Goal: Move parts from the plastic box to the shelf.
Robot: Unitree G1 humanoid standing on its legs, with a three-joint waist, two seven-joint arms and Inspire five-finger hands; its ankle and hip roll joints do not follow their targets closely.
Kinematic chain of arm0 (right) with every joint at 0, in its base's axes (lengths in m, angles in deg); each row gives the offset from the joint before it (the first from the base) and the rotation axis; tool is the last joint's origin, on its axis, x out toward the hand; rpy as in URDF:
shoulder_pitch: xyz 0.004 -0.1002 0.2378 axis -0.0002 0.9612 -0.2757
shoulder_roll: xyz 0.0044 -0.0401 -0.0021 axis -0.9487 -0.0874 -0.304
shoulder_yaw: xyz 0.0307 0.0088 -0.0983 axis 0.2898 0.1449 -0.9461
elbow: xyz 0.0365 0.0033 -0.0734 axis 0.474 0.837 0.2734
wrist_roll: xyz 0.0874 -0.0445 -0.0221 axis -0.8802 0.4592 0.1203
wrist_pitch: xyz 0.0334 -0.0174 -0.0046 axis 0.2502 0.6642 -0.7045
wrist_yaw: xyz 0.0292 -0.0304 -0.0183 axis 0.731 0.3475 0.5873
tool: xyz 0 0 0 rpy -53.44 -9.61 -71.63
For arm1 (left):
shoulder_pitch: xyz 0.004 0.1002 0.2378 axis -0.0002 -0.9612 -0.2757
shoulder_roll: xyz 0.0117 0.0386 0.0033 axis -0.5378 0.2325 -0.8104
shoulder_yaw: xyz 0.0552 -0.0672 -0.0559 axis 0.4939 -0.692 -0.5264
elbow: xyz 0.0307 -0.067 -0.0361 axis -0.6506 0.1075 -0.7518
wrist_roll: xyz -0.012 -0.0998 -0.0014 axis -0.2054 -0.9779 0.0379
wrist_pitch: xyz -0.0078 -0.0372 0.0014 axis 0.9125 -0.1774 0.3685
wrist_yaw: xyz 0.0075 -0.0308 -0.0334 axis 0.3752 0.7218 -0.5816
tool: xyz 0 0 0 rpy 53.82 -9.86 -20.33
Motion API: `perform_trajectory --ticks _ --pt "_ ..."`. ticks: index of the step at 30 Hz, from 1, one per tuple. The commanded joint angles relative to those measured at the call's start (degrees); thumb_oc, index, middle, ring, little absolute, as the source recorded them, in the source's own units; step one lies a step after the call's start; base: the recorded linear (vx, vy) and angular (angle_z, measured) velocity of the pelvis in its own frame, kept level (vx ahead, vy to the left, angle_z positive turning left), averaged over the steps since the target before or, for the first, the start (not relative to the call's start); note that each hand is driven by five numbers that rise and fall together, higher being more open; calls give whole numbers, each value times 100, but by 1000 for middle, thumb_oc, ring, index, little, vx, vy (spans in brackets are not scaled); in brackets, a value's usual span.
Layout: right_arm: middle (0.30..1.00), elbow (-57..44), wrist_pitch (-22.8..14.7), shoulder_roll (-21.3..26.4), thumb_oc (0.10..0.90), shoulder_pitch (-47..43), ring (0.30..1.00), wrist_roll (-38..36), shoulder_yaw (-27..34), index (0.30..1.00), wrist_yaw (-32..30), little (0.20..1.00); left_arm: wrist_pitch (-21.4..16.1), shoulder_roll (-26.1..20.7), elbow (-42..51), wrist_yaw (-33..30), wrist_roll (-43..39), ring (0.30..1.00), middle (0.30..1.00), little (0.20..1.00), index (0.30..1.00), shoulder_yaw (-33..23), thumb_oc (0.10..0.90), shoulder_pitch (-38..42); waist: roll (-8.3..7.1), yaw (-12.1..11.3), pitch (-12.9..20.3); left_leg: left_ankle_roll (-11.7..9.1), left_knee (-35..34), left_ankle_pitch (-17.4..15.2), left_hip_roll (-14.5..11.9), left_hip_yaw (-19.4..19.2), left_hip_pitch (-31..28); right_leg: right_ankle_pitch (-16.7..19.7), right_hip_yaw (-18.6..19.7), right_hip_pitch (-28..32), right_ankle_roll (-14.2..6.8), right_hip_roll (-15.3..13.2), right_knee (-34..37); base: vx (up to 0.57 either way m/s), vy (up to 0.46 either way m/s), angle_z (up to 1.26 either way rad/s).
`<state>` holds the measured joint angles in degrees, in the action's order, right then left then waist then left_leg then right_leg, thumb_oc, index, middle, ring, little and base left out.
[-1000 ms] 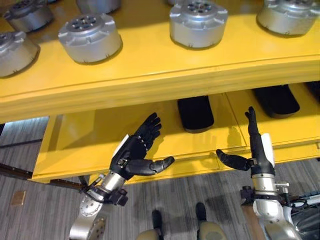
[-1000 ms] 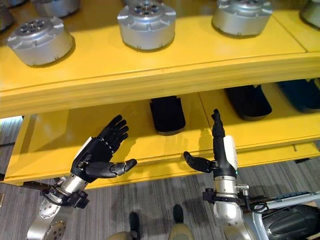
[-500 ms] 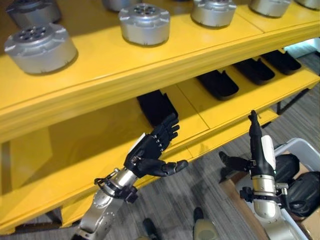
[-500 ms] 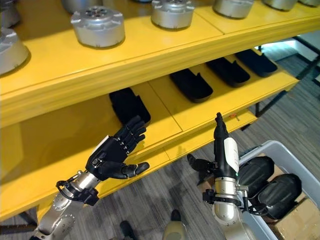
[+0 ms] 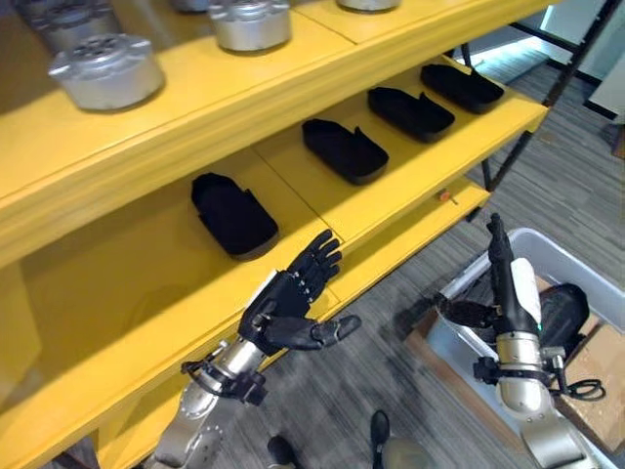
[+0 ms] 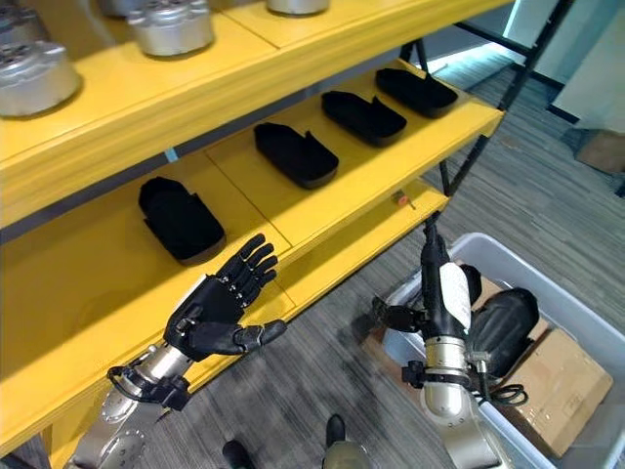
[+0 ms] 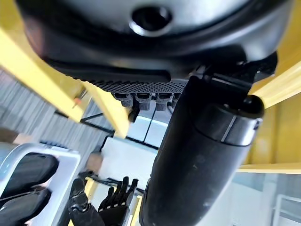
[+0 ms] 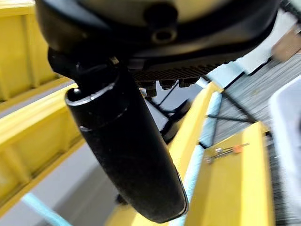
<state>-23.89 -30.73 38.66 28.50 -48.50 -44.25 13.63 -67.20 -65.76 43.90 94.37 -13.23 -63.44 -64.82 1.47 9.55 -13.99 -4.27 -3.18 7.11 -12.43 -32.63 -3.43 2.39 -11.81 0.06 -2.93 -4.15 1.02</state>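
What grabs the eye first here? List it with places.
The yellow shelf stands out, with a row of black parts on its lower level and silver round parts above. Both hands, left hand and right hand, are open and empty. The plastic box with dark parts sits at the right.

4 black parts (image 5: 233, 214) dot the lower shelf (image 5: 410, 166), gaps between.

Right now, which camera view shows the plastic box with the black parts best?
The right eye view: the plastic box shows most of its rim and the black parts inside. The left eye view cuts it at the edge; the left wrist view shows one corner.
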Motion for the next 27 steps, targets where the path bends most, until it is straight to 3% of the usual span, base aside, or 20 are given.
perform_trajectory --ticks 1,4,6,8,10,11,12,14,17,19,22,24,27 --pt "1000 -535 -488 69 900 -489 1000 -75 341 1000 -357 1000 -486 -72 579 50 -286 1000 1000 1000 1000 -98 900 316 -246 -24 276 15 -16 -255 109 315 122 -233 -215 407 -274 -313 -111 -97 -250 -34" --pt "1000 -403 -502 106 900 -556 1000 -181 365 1000 -339 1000 -597 -51 562 -27 -258 1000 1000 1000 1000 -4 900 404 -234 61 236 -69 -73 -120 -17 364 153 -276 -114 359 -149 -139 -121 -112 -256 -23" --pt "1000 -289 -541 151 900 -686 1000 -318 252 1000 -167 1000 -770 -10 457 -332 -17 1000 1000 1000 1000 95 900 620 -219 140 188 -223 -87 169 -198 506 200 -328 50 296 -13 65 -132 -146 -313 -23" --pt "1000 -261 -804 166 900 -651 1000 44 148 1000 -115 1000 -847 13 377 -520 -15 1000 1000 1000 1000 9 900 682 -266 164 194 -344 5 368 -355 769 224 -362 272 300 90 227 -120 -35 -281 -49" --pt "1000 -272 -952 196 900 -578 1000 100 119 1000 -47 1000 -920 16 341 -647 3 1000 1000 1000 1000 -130 900 621 -304 108 224 -278 146 476 -377 1107 341 -304 496 229 181 320 -120 -12 -214 -68" --pt "1000 -251 -1031 224 900 -541 1000 -81 102 1000 34 1000 -992 14 332 -808 104 1000 1000 1000 1000 -229 900 552 -326 33 261 -232 295 400 -274 1582 416 -315 756 187 218 376 -143 17 -166 -111" --pt "1000 -214 -1089 244 900 -546 1000 -166 93 1000 112 1000 -1028 9 334 -882 134 1000 1000 1000 1000 -278 900 499 -331 -11 284 -192 371 314 -186 1796 441 -325 868 172 227 392 -148 100 -149 -158" --pt "1000 -95 -1275 313 900 -571 1000 -407 17 1000 468 1000 -1092 27 424 -1031 340 1000 1000 1000 1000 -491 900 230 -329 -214 331 1 722 -81 311 2624 494 -338 1330 170 255 474 -137 119 -138 -123" --pt "1000 -159 -1275 280 900 -441 1000 -400 -19 1000 617 1000 -1067 45 481 -876 490 1000 1000 1000 1000 -720 900 40 -320 -299 357 192 1027 -385 741 2864 581 -278 1532 199 261 526 -78 122 -91 -118" --pt "1000 -248 -1145 227 900 -310 1000 -306 -51 1000 604 1000 -1233 -4 495 -500 650 1000 1000 1000 1000 -851 900 -54 -276 -350 385 469 984 -857 1360 2988 633 -203 1710 192 210 637 -75 133 -62 -84" --pt "1000 -277 -1105 216 900 -325 1000 -134 -156 1000 559 1000 -1245 -63 545 -394 724 1000 1000 1000 1000 -873 900 -90 -209 -415 383 571 711 -843 1696 3158 693 -182 1831 181 166 765 -89 106 -10 -22" --pt "1000 -313 -1068 210 900 -448 1000 -8 -364 1000 550 1000 -1214 -86 568 -524 747 1000 1000 1000 1000 -853 900 -112 -183 -567 365 623 542 -632 1969 3757 880 -190 2105 158 151 923 -140 147 0 -68" --pt "1000 -228 -1038 193 900 -593 1000 -45 -483 1000 474 1000 -1264 -97 562 -578 876 1000 1000 1000 1000 -832 900 -135 -182 -640 379 675 486 -604 2032 3957 878 -237 2211 97 157 992 -198 97 25 -77"
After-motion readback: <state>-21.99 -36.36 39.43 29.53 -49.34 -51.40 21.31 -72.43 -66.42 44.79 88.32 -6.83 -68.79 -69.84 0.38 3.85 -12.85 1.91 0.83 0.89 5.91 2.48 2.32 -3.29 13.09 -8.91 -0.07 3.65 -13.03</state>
